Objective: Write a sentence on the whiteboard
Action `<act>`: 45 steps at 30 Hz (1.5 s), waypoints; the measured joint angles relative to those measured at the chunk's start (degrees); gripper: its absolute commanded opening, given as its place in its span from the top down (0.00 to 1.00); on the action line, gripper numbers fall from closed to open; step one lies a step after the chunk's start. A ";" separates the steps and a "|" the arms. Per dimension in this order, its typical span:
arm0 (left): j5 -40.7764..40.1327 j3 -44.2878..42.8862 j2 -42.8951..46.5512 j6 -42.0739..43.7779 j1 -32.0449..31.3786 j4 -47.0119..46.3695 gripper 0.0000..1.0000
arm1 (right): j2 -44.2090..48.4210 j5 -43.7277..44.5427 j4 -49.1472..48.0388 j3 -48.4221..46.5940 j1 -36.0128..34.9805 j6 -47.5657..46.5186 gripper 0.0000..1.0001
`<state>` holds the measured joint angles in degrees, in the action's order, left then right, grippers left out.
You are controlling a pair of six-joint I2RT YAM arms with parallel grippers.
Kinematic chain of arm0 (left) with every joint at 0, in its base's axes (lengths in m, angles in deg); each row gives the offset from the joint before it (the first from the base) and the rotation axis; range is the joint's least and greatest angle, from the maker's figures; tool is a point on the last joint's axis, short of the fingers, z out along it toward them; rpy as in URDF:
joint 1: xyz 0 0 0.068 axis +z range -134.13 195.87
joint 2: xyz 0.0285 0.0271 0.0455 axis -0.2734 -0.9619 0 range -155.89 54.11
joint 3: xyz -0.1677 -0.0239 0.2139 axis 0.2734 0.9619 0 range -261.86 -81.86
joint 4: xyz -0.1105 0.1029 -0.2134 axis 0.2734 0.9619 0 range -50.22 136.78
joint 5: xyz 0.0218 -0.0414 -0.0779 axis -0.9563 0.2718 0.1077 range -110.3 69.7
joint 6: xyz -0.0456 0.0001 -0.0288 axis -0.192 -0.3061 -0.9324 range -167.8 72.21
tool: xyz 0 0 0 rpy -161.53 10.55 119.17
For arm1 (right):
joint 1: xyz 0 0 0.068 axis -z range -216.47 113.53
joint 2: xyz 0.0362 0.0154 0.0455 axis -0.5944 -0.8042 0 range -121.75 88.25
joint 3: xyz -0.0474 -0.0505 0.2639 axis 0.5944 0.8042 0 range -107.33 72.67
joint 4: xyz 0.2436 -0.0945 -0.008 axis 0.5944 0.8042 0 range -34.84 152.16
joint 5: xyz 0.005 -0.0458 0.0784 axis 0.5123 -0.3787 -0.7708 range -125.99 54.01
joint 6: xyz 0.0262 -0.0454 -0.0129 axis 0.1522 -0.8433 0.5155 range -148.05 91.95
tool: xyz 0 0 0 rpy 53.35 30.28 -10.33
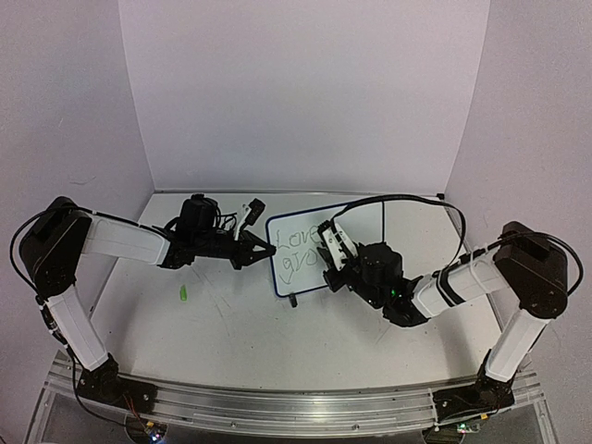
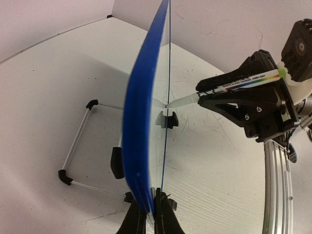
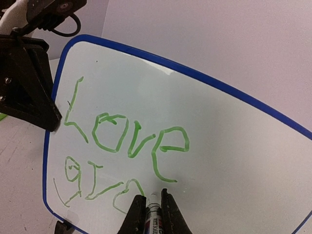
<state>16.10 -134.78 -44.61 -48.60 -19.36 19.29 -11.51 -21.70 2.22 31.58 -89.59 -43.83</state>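
White table and pale walls fill the room. On the left lies one small green bit. Next, the left gripper is clamped tight on the side rim of the one whiteboard, which stands in the middle. The board looks thin, stiff, light and slippery, so the rim seems the best place to hold. The sentence has two green lines. On the right, the right gripper squeezes the one marker.
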 measured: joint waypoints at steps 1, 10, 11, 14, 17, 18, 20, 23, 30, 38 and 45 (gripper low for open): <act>-0.05 0.00 0.00 -0.02 0.00 0.00 1.00 | -0.17 0.02 -0.05 -0.25 0.00 0.02 1.00; -0.18 0.00 -0.04 -0.08 0.03 0.04 1.00 | -1.12 0.34 -0.43 -0.58 -0.24 1.03 1.00; -0.16 0.00 -0.04 -0.08 0.02 0.04 1.00 | -1.12 0.56 -0.59 -0.26 -0.24 1.15 1.00; -0.13 0.00 -0.04 -0.06 0.02 0.04 1.00 | -1.12 1.37 -0.47 1.18 -0.22 1.74 1.00; -0.07 0.00 -0.04 -0.04 0.02 0.02 1.00 | -1.12 1.84 0.19 2.29 -0.19 2.32 1.00; -0.07 0.00 -0.04 -0.04 0.02 0.02 1.00 | -1.12 1.91 0.29 2.44 -0.17 2.49 1.00; -0.07 0.00 -0.04 -0.04 0.02 0.02 1.00 | -1.12 1.92 0.34 2.52 -0.17 2.80 1.00; -0.07 0.00 -0.04 -0.04 0.02 0.02 1.00 | -1.12 1.94 0.30 2.52 -0.17 3.21 1.00; -0.07 0.00 -0.04 -0.04 0.02 0.02 1.00 | -1.12 2.75 0.20 2.51 -0.17 3.29 1.00; -0.15 0.00 -0.04 -0.06 0.02 0.04 1.00 | -1.12 4.45 -0.62 1.75 -0.17 1.16 1.00; -0.15 0.00 -0.04 -0.06 0.02 0.04 1.00 | -1.10 4.58 -0.86 1.53 -0.15 0.49 1.00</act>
<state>15.95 -134.78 -44.65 -48.66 -19.33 19.33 -12.61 -17.12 1.35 33.12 -89.75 -43.34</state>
